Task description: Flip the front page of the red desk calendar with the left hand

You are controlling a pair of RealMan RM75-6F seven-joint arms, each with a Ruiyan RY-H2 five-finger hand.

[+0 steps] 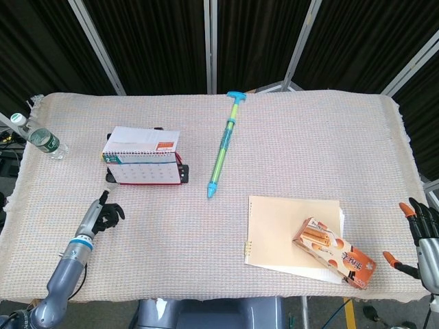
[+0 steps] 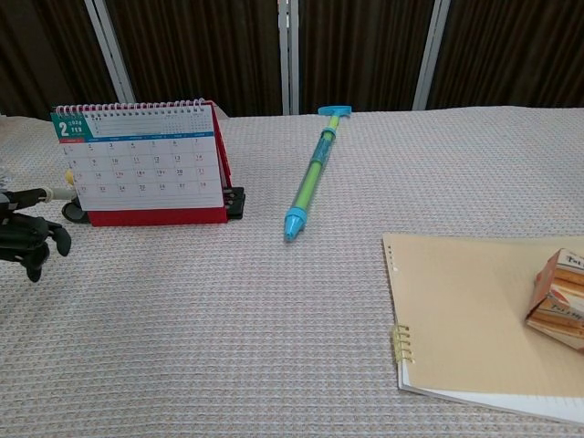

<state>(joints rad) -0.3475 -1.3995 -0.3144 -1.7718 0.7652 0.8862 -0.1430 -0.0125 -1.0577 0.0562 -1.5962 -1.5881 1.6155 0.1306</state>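
The red desk calendar [image 1: 144, 164] stands at the left of the table, its white February page [image 2: 141, 164] facing me and its spiral binding on top. My left hand [image 1: 104, 211] hovers low over the cloth just in front and to the left of the calendar's base, a fingertip at its left edge. It holds nothing; one pale finger [image 2: 41, 194] points toward the calendar while the dark fingers hang loosely. In the chest view the left hand [image 2: 32, 233] shows at the left edge. My right hand [image 1: 422, 236] stays at the table's right front corner, fingers spread, holding nothing.
A blue-green pen-like tube [image 1: 223, 145] lies lengthwise mid-table. A tan spiral notebook [image 1: 288, 229] with an orange snack box [image 1: 335, 252] on it lies front right. A plastic bottle [image 1: 42, 139] lies at the far left edge. A woven cloth [image 1: 206, 240] covers the table.
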